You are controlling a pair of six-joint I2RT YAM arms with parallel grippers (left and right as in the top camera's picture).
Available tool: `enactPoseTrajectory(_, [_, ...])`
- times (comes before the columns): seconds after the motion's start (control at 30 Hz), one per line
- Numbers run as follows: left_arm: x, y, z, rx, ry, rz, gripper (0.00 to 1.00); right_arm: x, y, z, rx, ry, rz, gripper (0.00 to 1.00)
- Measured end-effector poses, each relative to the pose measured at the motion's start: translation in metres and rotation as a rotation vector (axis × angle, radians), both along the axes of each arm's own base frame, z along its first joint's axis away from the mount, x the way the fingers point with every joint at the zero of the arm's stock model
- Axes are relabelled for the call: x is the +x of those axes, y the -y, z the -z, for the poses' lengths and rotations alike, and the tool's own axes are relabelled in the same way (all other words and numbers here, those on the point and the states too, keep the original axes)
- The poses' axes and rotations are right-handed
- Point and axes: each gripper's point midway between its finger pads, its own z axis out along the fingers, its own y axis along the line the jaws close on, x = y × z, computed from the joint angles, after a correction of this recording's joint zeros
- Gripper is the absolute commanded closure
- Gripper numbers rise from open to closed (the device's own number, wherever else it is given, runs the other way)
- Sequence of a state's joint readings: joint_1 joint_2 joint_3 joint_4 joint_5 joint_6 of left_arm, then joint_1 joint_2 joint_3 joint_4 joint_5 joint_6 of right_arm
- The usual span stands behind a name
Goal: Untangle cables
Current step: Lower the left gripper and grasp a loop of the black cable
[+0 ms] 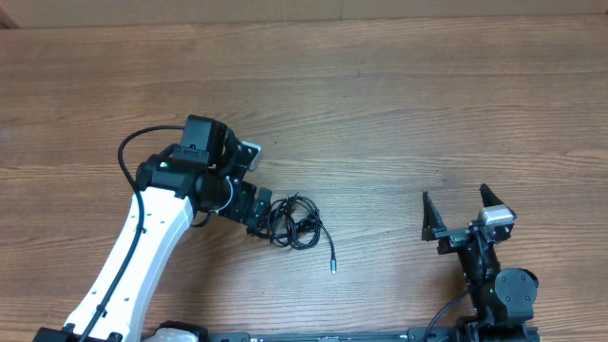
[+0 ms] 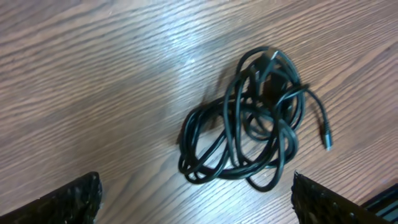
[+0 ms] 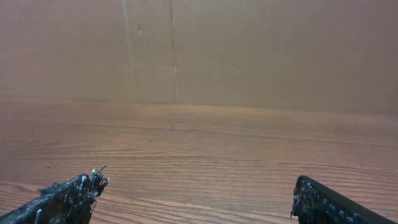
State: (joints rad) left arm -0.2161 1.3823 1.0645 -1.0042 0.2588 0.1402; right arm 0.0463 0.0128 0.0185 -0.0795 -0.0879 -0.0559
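The cables (image 1: 296,221) lie as one bunch of thin black loops on the wooden table (image 1: 399,104), just left of centre. One loose strand runs down to a small silver-tipped plug (image 1: 332,266). My left gripper (image 1: 263,215) hangs open right at the bunch's left edge. In the left wrist view the cables (image 2: 249,124) fill the middle, the plug (image 2: 328,144) points down at the right, and my left gripper (image 2: 194,186) stands wide, its fingers apart from the loops. My right gripper (image 1: 454,194) is open over bare wood at the right; in its wrist view the right gripper (image 3: 199,182) holds nothing.
The white left arm (image 1: 142,256) slants up from the near-left edge with a thick black arm cable (image 1: 128,157) looping beside it. The right arm's base (image 1: 503,294) sits at the near edge. A brown wall (image 3: 249,50) rises behind the table.
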Motion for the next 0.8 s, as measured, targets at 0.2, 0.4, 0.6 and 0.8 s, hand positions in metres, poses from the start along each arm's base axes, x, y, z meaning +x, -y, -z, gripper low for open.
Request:
enactPoseTrajectory(0.2, [-0.001, 0.009, -0.002, -0.012, 0.022, 0.072, 0.01, 0.000, 0.000, 0.000, 0.000, -0.001, 0.000, 0.00])
enactPoseTrajectory(0.4, [0.008, 0.015, -0.004, -0.012, 0.079, 0.124, 0.00, 0.000, 0.000, 0.000, 0.000, -0.001, 0.000, 0.00])
enactPoseTrajectory(0.6, [0.007, 0.021, -0.002, -0.007, 0.087, 0.173, 0.00, 0.000, 0.000, 0.000, 0.000, -0.001, 0.000, 0.00])
enactPoseTrajectory(0.8, [0.002, 0.037, 0.025, 0.009, 0.004, 0.234, 0.00, 0.000, 0.000, 0.000, 0.000, -0.001, 0.000, 0.00])
